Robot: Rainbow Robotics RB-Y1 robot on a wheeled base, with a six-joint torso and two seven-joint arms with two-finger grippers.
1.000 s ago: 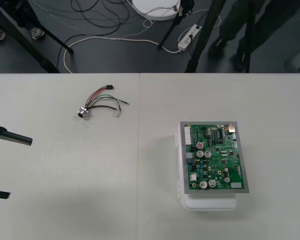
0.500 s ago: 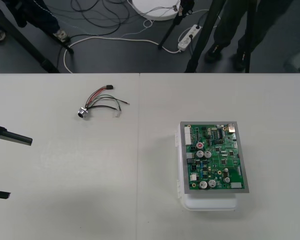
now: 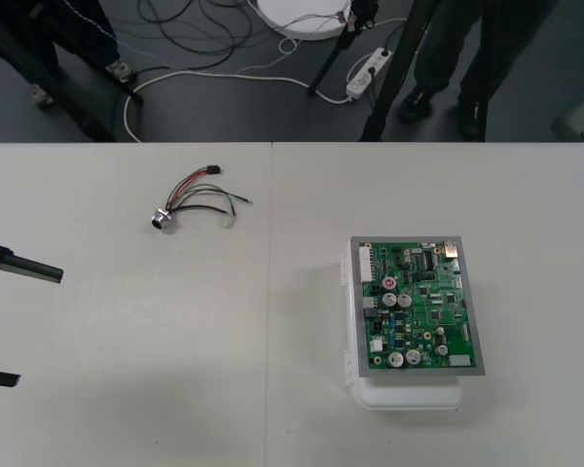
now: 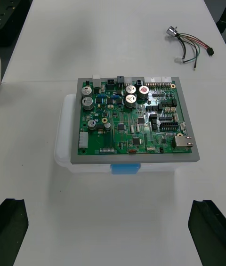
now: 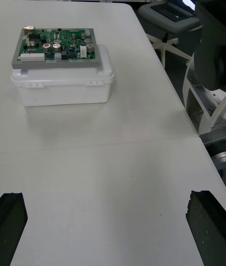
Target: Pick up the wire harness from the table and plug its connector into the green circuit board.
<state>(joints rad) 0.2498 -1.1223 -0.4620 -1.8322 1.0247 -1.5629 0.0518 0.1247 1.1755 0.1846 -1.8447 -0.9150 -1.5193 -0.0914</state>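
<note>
The wire harness lies loose on the table at the back left, its round metal socket toward me and its small black plug at the far end. The green circuit board sits on its white base right of centre. My left gripper waits open at the table's left edge, well short of the harness. In the right wrist view, my right gripper stands open with the circuit board just ahead and the harness beyond it. From the left wrist, the board lies far ahead of the open left gripper.
A seam runs front to back across the pale table between harness and board. Tripod legs and cables stand on the dark floor past the far edge.
</note>
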